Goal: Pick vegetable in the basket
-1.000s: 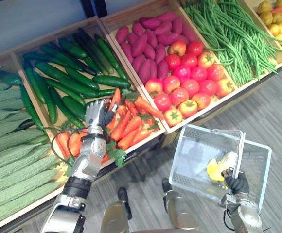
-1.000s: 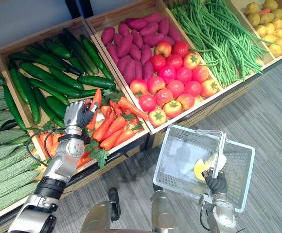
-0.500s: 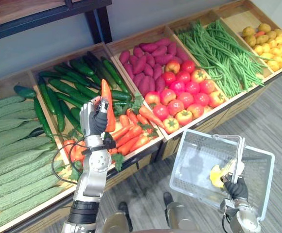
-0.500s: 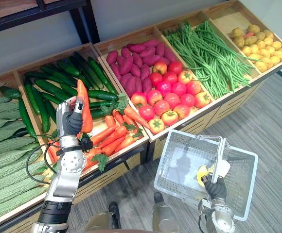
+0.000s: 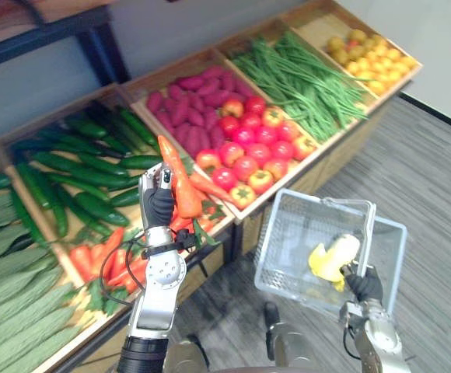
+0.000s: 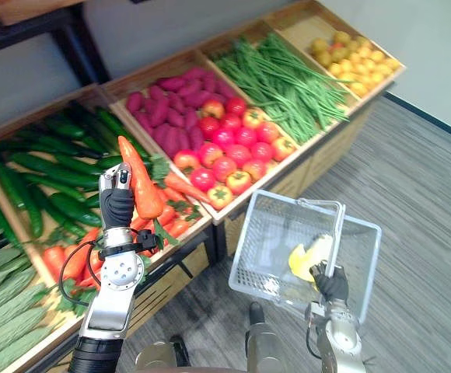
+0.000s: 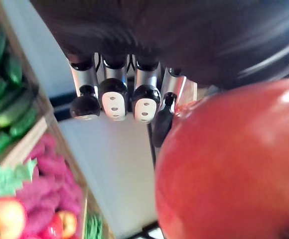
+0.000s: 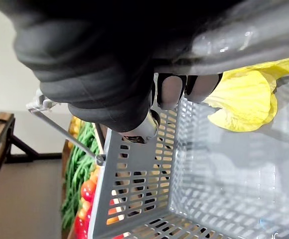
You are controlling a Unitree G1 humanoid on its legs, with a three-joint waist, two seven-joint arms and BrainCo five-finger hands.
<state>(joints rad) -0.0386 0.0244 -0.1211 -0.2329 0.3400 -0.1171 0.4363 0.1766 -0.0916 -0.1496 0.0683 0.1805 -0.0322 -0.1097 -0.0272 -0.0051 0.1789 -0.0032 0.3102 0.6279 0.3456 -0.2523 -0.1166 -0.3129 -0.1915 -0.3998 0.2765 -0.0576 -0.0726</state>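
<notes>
Left eye view pretty much tells the story: the left hand [image 5: 160, 203] has its fingers pinching the middle of a long orange carrot [image 5: 177, 179]. It holds the carrot upright, tip pointing up, well above the pile of loose carrots [image 5: 85, 260] in the wooden display. Left wrist view backs that up, with the carrot bulging right against the palm and the dark-tipped fingers [image 7: 112, 102] tucked in beside it, so I'd call the grasp solid.

Over on the other side, the right hand [image 5: 363, 284] is closed round the grey bar handle [image 5: 368, 233] of a white perforated plastic shopping basket [image 5: 284, 256]. The basket hangs low over the grey plank floor [image 5: 428, 171] in front of the display, well apart from the carrot. There's a crumpled yellow item [image 5: 330, 256] lying in it, and I honestly can't tell what it is.

So progress-wise, I'd say the picking half looks done, since the carrot is out of the pile and firmly in hand. What's left is the delivery: swing it across to the right, bring it down over the basket's open top and let go. The basket is mostly empty, so there's plenty of room. Roughly halfway, by my reckoning
</notes>
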